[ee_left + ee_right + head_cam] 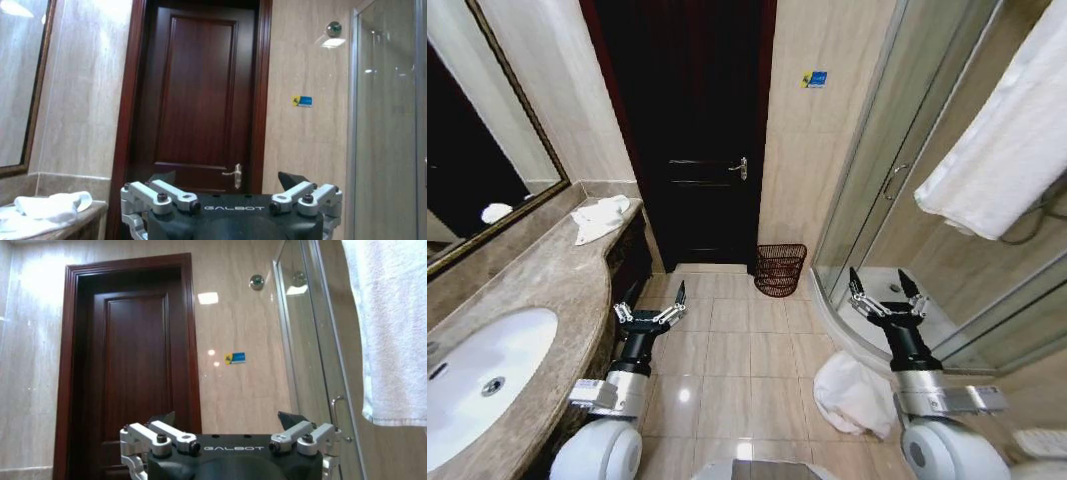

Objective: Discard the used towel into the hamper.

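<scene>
Head view | hamper upright, mouth up | left pincer agape | right pincer agape

— Any lettering to read?
— "GALBOT", white, on the black body of the left gripper and of the right gripper.
— And the wall sticker?
— Blue and yellow; its print is illegible.

Both arms of the robot share one build: a rounded white joint housing at the base, a silver-grey clamp collar, then a black cylindrical wrist. The left gripper and the right gripper carry silver metal linkages with dark bolts and black pointed jaws. White "GALBOT" lettering marks the black body between each gripper's linkages in the wrist views.
</scene>
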Tool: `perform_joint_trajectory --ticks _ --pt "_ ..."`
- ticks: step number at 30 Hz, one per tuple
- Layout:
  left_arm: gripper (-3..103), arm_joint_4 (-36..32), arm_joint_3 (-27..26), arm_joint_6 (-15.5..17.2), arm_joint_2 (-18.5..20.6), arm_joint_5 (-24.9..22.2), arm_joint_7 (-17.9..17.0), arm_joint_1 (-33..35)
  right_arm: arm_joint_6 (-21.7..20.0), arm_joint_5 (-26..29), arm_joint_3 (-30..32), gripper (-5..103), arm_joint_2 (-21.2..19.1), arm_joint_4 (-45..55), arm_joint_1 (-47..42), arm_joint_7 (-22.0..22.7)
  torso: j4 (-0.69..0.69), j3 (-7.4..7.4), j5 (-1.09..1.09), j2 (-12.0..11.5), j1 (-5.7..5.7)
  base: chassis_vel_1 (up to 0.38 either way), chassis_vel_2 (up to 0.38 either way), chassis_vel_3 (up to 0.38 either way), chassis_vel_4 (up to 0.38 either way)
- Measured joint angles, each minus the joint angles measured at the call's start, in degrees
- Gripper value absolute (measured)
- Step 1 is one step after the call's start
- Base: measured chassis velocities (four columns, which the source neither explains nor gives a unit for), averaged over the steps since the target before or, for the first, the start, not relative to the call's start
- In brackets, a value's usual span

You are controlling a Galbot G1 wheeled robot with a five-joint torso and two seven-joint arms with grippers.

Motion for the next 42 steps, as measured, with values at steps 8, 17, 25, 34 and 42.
perform_joint_trajectory --ticks 8,17,25,34,42 --pt "100 0.34 0.25 -2.90 0.00 -0.45 3.37 -0.15 -0.85 -0.04 -0.76 100 -0.18 0.06 -0.11 -1.00 0.01 0.00 0.01 0.00 -0.01 -0.084 0.089 0.096 -0.082" --pt "100 0.19 -0.23 -1.86 0.00 -0.56 3.42 -0.50 -1.20 -0.40 -0.79 100 -0.34 0.02 1.25 -2.02 0.01 -0.01 0.00 0.00 -0.03 -0.106 0.104 0.103 -0.109" --pt "100 0.09 -0.68 -1.05 -0.01 0.00 2.23 -0.29 -1.26 -0.61 -0.62 100 -0.69 0.01 1.08 -2.85 0.01 0.00 0.01 0.00 0.00 -0.128 0.118 0.123 -0.130" --pt "100 0.05 -0.92 -0.62 0.01 0.65 1.78 -0.15 -0.89 -0.61 -0.80 100 -0.61 -0.44 1.33 -2.98 0.00 -0.01 0.00 0.01 -0.03 -0.137 0.137 0.130 -0.145" --pt "100 0.27 -1.03 -0.83 0.00 1.33 0.63 -0.39 -0.48 -0.64 -0.86 100 -0.48 -0.84 1.75 -3.19 0.02 -0.02 0.00 0.01 -0.03 -0.218 0.199 0.205 -0.193"
